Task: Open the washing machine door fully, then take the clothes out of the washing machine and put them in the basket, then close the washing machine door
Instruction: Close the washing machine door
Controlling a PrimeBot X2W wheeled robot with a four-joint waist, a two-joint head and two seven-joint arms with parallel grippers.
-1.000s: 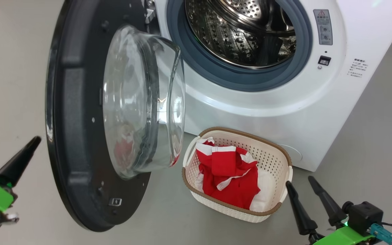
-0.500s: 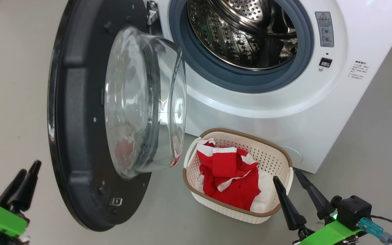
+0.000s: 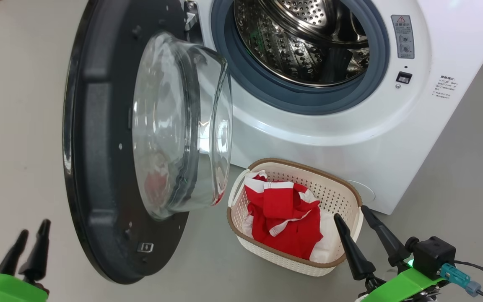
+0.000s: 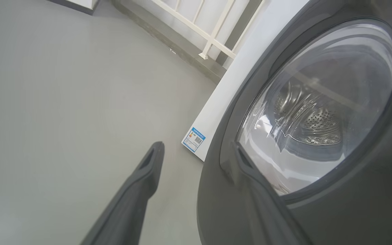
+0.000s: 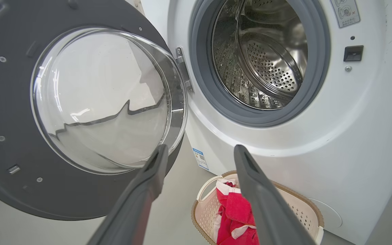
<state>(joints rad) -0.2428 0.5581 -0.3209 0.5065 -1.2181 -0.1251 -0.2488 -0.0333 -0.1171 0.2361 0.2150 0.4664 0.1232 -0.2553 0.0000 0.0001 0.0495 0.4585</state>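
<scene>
The washing machine (image 3: 329, 138) stands with its door (image 3: 99, 176) swung out to the left, glass bowl facing the basket. The steel drum (image 3: 304, 37) shows bare metal. Red and white clothes (image 3: 285, 218) lie in the basket (image 3: 308, 165) on the floor below the opening. My left gripper (image 3: 35, 228) is open and empty, low at the door's outer side. In the left wrist view the left gripper (image 4: 197, 146) has one finger over the door's (image 4: 318, 112) black rim. My right gripper (image 3: 351, 212) is open and empty at the basket's right end. In the right wrist view the right gripper (image 5: 200, 148) looks over the clothes (image 5: 233, 211) and basket (image 5: 305, 204).
Grey floor spreads around the machine. A white railing (image 4: 213, 30) runs behind the machine on its left. A blue label (image 4: 193, 139) sits low on the machine's front. The open door (image 5: 9, 102) blocks the space left of the basket.
My left gripper has gone from shut to open and sunk lower in the picture. My right gripper has moved up and left, closer to the basket's right end.
</scene>
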